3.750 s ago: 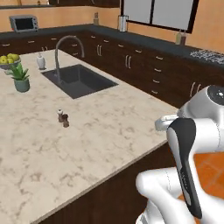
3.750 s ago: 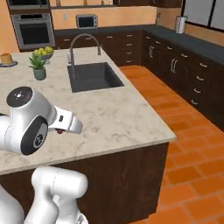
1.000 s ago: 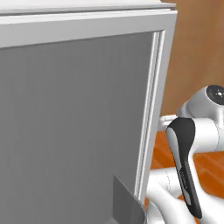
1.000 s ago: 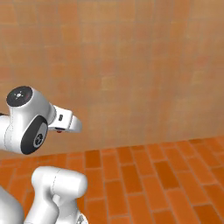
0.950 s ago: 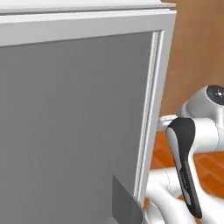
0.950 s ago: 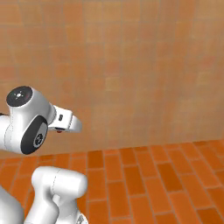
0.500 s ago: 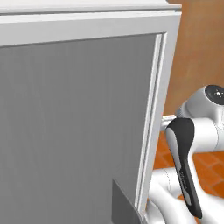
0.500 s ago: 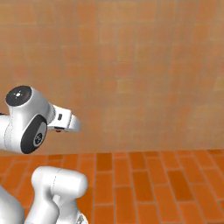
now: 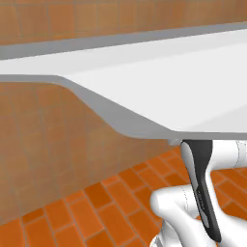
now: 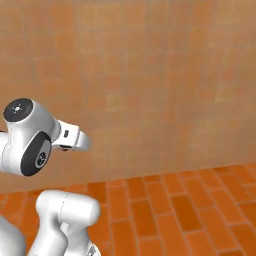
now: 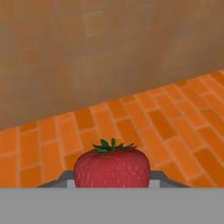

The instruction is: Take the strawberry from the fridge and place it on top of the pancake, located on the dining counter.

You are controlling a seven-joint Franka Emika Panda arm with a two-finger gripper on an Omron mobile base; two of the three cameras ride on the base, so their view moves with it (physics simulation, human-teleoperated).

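We see the small bright red strawberry [image 11: 112, 169] with green leaves sitting between the dark two-finger gripper [image 11: 113, 180] tips, jaws closed on it, above the orange brick floor [image 11: 144, 127].

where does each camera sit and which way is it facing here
Left base view: behind the arm on its left, facing a tan brick wall past a pale grey slab; white arm at lower right.
Right base view: behind on the right, facing the same wall over an orange brick floor; arm at lower left.
Hand view: on the hand, looking along the gripper at the strawberry it holds.
Shared: wall and floor.
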